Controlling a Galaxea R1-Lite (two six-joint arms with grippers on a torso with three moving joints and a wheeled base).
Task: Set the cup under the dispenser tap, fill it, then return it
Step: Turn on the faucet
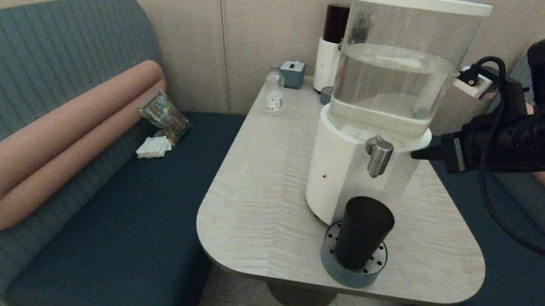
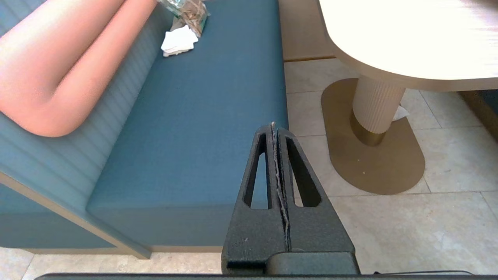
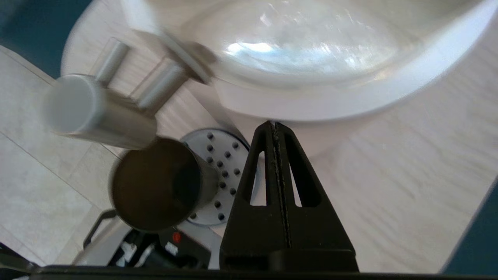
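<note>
The cup [image 1: 363, 232] stands upright on the perforated drip tray [image 1: 351, 273] at the front of the water dispenser's white base [image 1: 337, 173], directly beneath the dispenser tap [image 1: 379, 156], with a clear gap between its rim and the tap's spout. The right end effector [image 3: 275, 128] hovers beside the white base at about tap height; its two fingers are pressed together and hold nothing. From there the cup lies below it and further toward the front edge of the worktop [image 1: 259, 191] than the end effector, its long axis vertical, and the tap lies close alongside, so the right arm is by far the nearer one for either working the tap or taking hold of the cup. The left end effector [image 2: 275, 130] hangs well away from the dispenser, over the edge of the teal bench seat [image 2: 186, 128] and the tiled floor, also closed flat and empty. The cup is a dark, smooth, slightly tapered plastic tumbler without a handle; whether it holds water cannot be told. The tap is a short brushed-steel cylinder, the tank above it clear and about half full, and the worktop pale wood grain with rounded corners.
</note>
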